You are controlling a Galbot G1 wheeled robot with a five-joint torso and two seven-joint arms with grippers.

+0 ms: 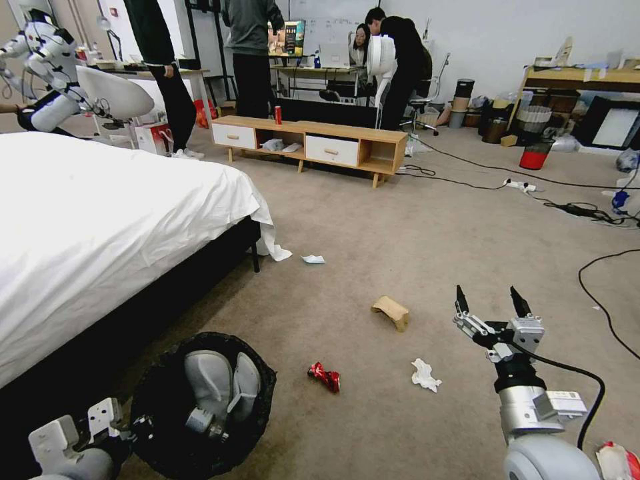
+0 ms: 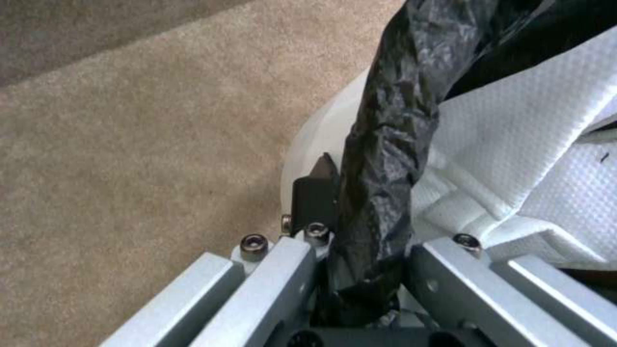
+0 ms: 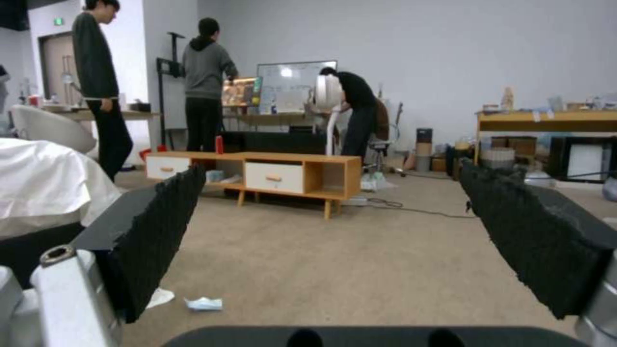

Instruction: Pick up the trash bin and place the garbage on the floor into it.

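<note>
So the left gripper (image 2: 360, 226) has its jaws pinched down on the bag-covered rim of the trash bin (image 1: 200, 400), one finger outside the pale wall and the other inside against the black liner, and the bin looks like it's being carried low next to the bed (image 1: 100, 220). There's already something white and padded-looking sitting inside it. The right gripper (image 1: 492, 308) is out in front with its jaws spread wide and nothing in them, hanging over the floor (image 1: 400, 220) a bit off to the side of the bin. Going out from the bin: the crumpled red can (image 1: 324, 377) is the closest bit of garbage, then a white tissue (image 1: 425, 375) just beyond it and nearly under the right gripper, then the tan cardboard piece (image 1: 391, 311), and a small white paper scrap (image 1: 313, 259) farther off near the bed corner. My take: keep the bin level and the rim pinch firm so the liner doesn't slip, drop straight onto the tissue or can, and pinch low since they're flat. No readable brand or writing anywhere that I can make out.
</note>
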